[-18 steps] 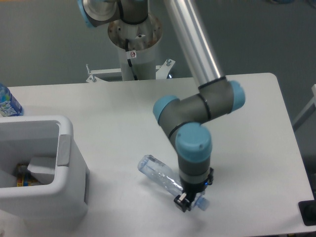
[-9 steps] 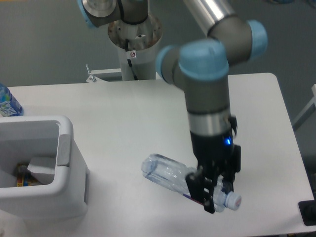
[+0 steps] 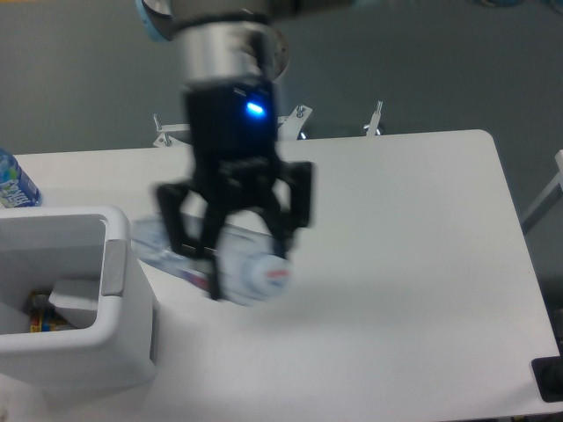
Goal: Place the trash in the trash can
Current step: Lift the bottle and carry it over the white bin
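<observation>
My gripper (image 3: 233, 251) hangs high above the table, large and blurred in the camera view, shut on the trash, a clear crushed plastic bottle (image 3: 253, 274). The bottle lies crosswise between the fingers. Its capped end points toward the camera and its clear body (image 3: 151, 244) reaches left toward the trash can. The trash can (image 3: 119, 264) is a white boxy bin at the left front of the table, and the bottle's left end is just right of its rim. Inside the bin lie a pale piece (image 3: 75, 299) and something colourful (image 3: 40, 315).
A blue-labelled water bottle (image 3: 12, 181) stands at the table's left edge behind the bin. The robot's base column (image 3: 242, 114) rises behind the table's far edge. The white table (image 3: 413, 264) stretches to the right, with a dark object (image 3: 550, 378) past its front right corner.
The gripper has lifted the bottle off the table's front right area and carried it up and left, so it now hangs next to the bin's right rim.
</observation>
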